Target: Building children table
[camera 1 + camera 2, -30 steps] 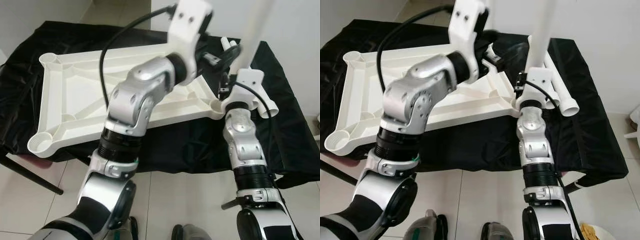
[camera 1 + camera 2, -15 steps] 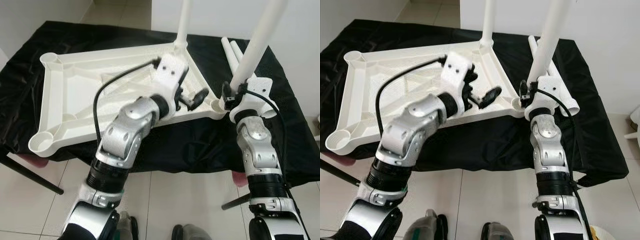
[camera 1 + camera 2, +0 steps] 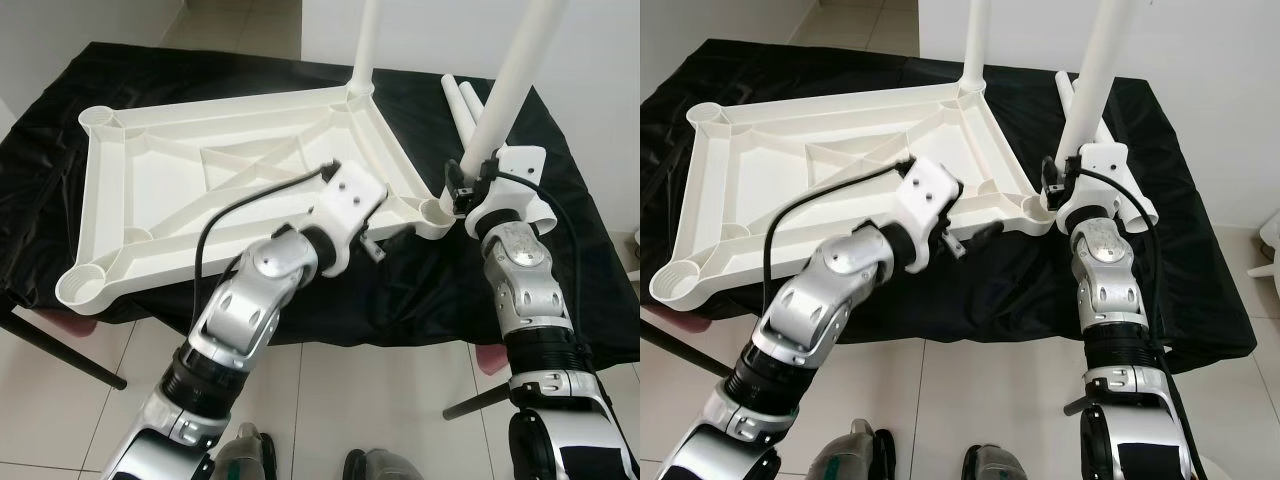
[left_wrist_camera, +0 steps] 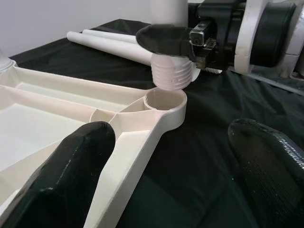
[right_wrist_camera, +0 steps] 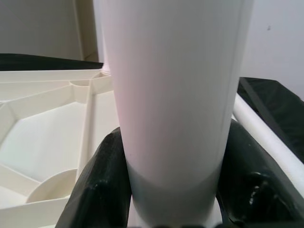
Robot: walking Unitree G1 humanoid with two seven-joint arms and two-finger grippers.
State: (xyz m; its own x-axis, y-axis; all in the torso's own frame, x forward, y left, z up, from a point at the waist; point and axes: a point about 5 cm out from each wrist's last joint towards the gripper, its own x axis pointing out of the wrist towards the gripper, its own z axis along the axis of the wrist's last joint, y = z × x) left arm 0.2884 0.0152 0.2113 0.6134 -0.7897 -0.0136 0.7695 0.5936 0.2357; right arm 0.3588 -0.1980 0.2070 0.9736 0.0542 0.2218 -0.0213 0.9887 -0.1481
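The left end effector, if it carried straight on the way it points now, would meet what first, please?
Probably the corner socket of the upturned white tabletop, where the right end effector holds a table leg by its threaded end; the left end effector is open, though depth is uncertain.

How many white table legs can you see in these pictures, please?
4: one leg stands upright in the tabletop's far corner socket, one leg is held by the right gripper above the near corner socket, and two lie on the black cloth.
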